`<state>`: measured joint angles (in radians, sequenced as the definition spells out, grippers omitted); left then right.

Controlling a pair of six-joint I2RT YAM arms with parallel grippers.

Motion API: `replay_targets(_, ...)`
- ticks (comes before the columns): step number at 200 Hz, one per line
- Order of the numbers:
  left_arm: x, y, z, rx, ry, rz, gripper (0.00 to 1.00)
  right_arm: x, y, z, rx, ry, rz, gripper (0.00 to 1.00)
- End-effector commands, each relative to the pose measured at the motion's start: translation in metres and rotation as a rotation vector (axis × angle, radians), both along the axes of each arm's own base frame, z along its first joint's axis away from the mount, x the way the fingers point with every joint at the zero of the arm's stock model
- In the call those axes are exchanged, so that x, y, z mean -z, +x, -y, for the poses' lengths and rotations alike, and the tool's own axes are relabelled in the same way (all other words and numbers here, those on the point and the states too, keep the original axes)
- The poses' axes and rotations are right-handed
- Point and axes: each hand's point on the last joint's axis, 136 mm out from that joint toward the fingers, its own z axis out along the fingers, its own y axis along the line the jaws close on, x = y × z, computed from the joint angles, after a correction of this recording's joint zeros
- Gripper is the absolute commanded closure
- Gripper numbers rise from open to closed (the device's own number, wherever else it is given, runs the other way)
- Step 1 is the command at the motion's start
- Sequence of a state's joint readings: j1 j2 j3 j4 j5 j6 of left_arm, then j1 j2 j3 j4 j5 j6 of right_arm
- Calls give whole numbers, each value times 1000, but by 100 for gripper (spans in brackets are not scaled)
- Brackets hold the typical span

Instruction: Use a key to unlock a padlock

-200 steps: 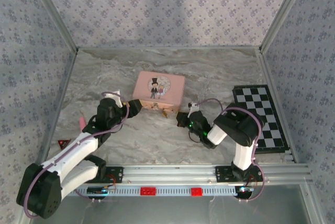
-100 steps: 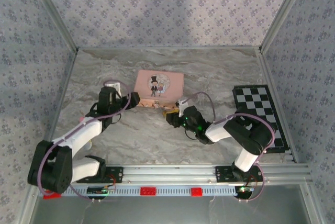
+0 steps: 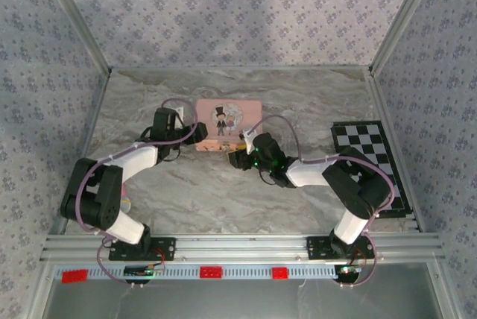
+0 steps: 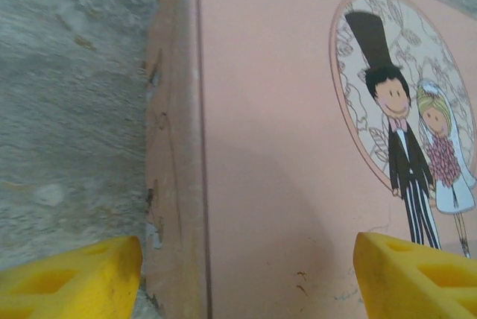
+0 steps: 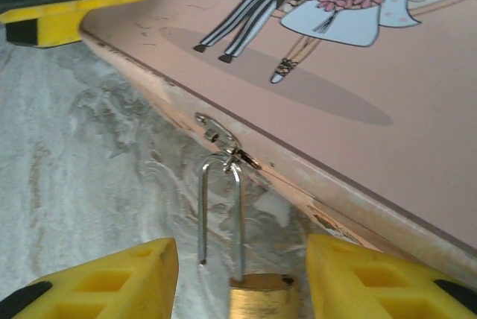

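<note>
Brass padlock (image 5: 257,294) hung by its shackle (image 5: 220,207) from the pink box (image 5: 387,155) hasp (image 5: 216,131), between parted, empty jaws of the right gripper (image 5: 242,278); left gripper (image 4: 246,278) jaws wide over the box's left edge, empty.

Padlock (image 5: 257,298): small brass body, thin silvery shackle (image 5: 221,207). Shackle was looped through the latch (image 5: 223,139) on the pink box's (image 5: 387,133) front edge, with the body pointing away from the box over the marbled table (image 5: 89,177). One shackle leg entered the body; the other ended free beside it.
</note>
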<state>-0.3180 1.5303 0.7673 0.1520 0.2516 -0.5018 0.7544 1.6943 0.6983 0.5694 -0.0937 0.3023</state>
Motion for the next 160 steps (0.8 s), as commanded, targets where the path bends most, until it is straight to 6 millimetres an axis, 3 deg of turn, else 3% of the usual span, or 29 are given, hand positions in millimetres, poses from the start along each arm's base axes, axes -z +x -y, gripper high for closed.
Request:
replay_targets(1,-12,2,31,73,-45,10,28,9,15,12,10,-33,-28,50)
replay_targets(32,-7,-4,65,128,-55,-2,29,8,25,18,4,4,-66,51)
replay_targets(66,-5,-9,82,145,-53,-2,29,11,27,23,19,77,-135,56)
replay_targets(111,-7,-12,67,52,-41,31,31,14,35,51,143,222,-227,57)
replay_targets(160,-8,-11,65,28,-48,32,30,7,29,47,129,364,-273,59)
